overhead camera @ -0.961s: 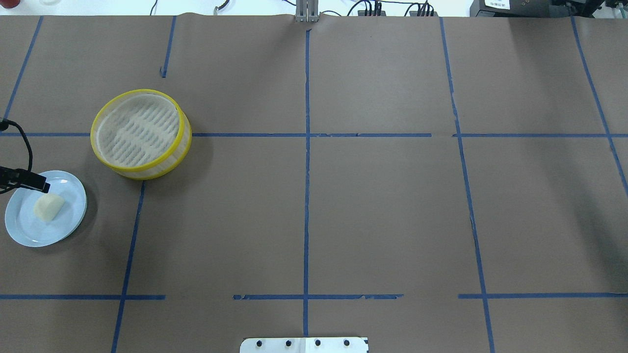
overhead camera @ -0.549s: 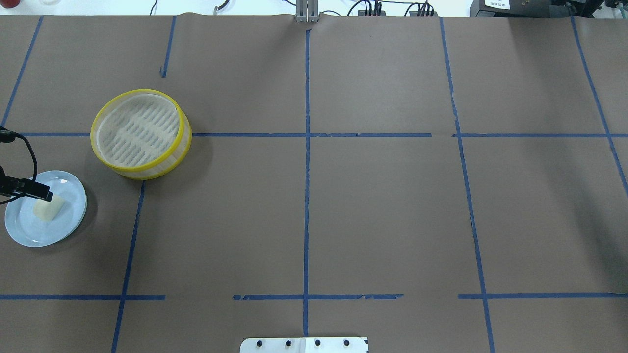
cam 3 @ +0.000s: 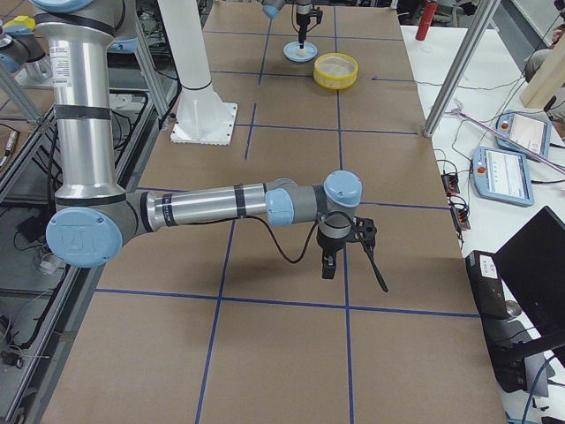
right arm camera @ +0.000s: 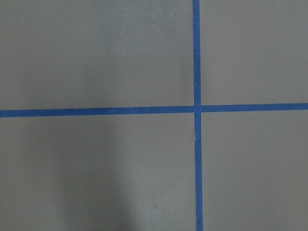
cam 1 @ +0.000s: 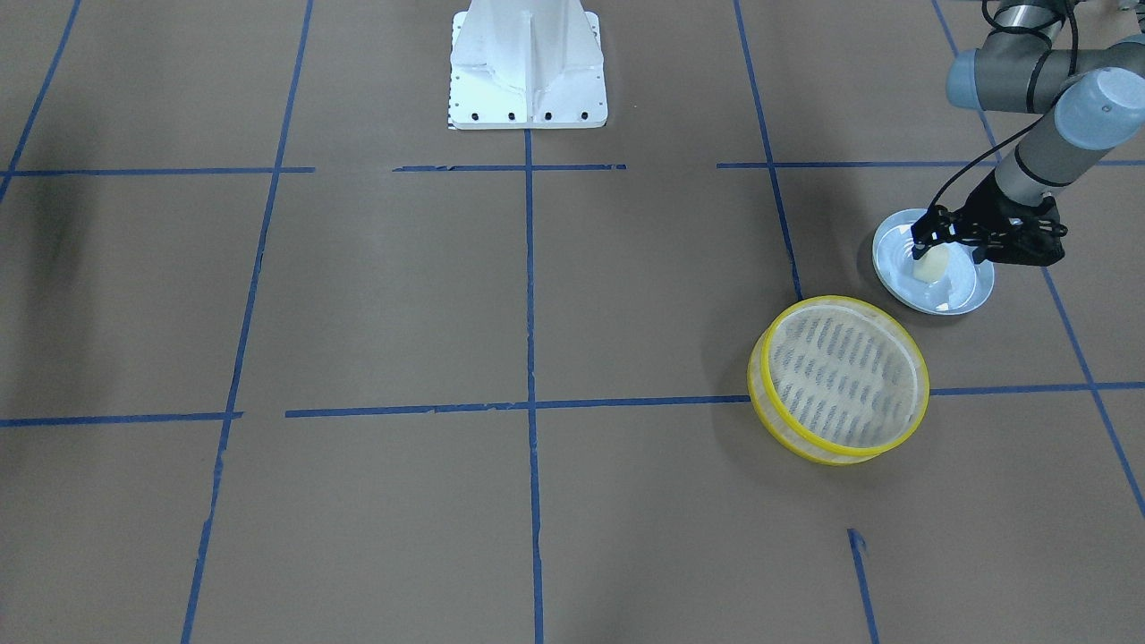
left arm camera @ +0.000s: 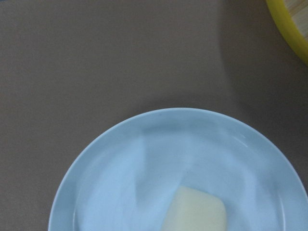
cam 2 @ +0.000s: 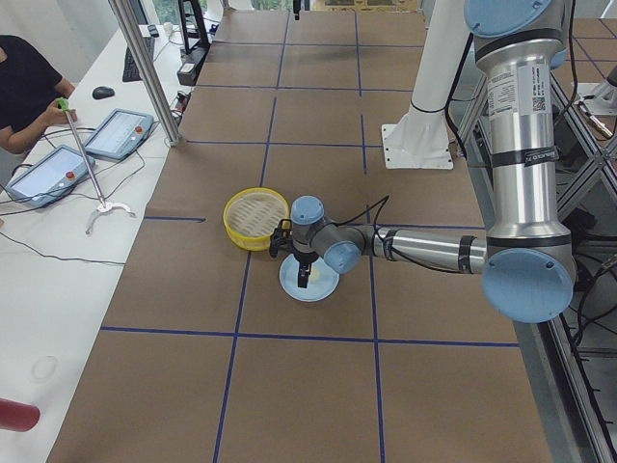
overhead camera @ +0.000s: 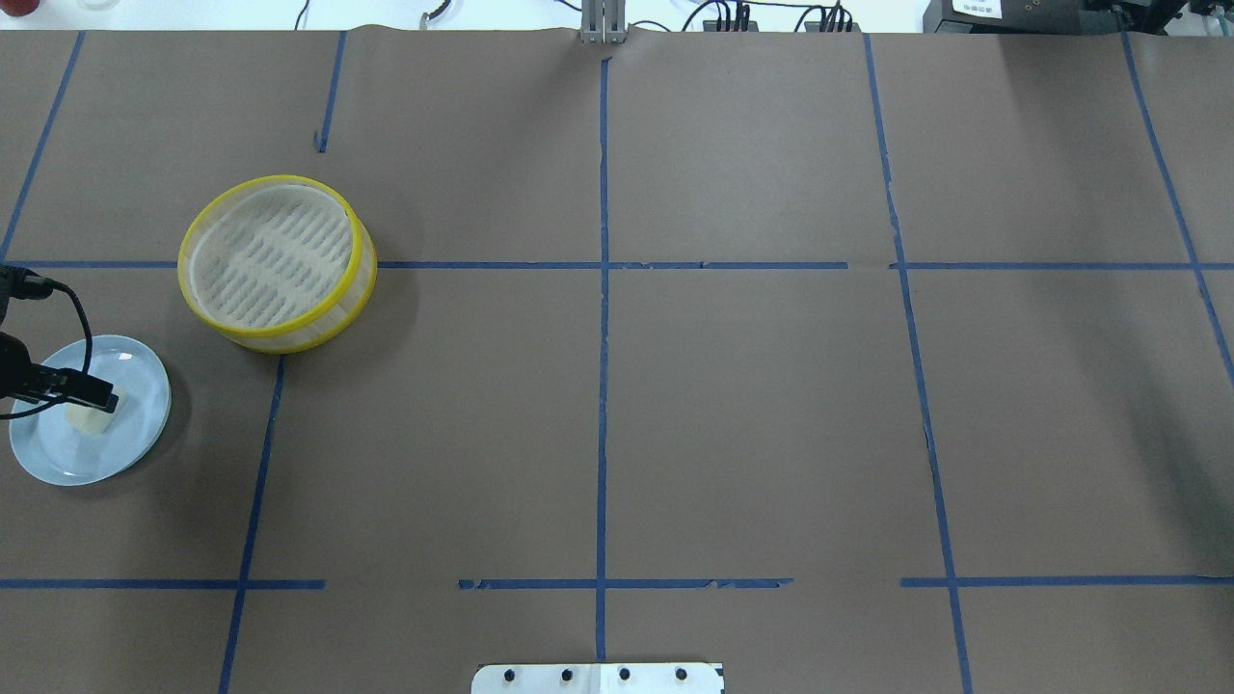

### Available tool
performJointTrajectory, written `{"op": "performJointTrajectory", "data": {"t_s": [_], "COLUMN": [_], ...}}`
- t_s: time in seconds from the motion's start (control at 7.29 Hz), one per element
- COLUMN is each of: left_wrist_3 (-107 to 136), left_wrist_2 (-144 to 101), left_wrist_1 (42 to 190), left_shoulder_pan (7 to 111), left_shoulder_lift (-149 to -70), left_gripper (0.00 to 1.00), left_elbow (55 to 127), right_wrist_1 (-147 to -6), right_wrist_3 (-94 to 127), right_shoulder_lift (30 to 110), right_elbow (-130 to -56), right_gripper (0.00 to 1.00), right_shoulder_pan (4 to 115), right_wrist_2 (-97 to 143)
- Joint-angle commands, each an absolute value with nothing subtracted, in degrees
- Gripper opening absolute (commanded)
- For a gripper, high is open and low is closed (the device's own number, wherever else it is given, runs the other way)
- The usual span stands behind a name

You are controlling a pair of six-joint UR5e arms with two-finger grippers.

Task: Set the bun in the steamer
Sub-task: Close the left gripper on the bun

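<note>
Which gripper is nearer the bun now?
Left. The left gripper is right above the bun on the plate; the right gripper hangs far off at the opposite end.

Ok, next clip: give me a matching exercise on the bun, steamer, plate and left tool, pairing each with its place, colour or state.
Things:
1. bun
2. steamer
3. plate
4. left tool

Descriptions:
A. pale blue, with something on it
B. empty, with yellow rims
C. lying on the plate
D. low over the bun

Pairs: 1-C, 2-B, 3-A, 4-D
</note>
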State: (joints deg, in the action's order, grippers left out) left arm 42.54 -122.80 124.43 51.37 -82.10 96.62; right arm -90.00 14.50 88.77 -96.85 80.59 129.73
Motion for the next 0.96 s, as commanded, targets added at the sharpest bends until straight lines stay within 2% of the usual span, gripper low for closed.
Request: {"op": "performJointTrajectory", "data": {"t_s": [0.0,0.14,0.41,0.82], "left_wrist_3": [43.7,43.6,43.4,43.6], "left_wrist_2": [-122.9,-122.9,-122.9,-122.9], "left_wrist_1": [124.5,124.5,125.4,126.4], "left_shoulder_pan": [50.3,50.3,50.3,50.4], "left_shoulder_lift": [-82.6,-82.6,-82.5,-82.4], "left_gripper": [1.0,0.94,0.6,0.36], "left_elbow": [96.4,96.4,96.0,96.2], "right_wrist_1": [-90.0,-90.0,-90.0,-90.0], "right_wrist_3": [14.5,14.5,14.5,14.5], "right_shoulder_lift": [88.8,88.8,88.8,88.8], "right_elbow": [-96.9,-96.9,-96.9,-96.9], "right_gripper": [1.0,1.0,1.0,1.0], "right_shoulder_pan": [80.6,80.6,80.6,80.6], "right_wrist_2": [129.7,129.7,129.7,129.7]}}
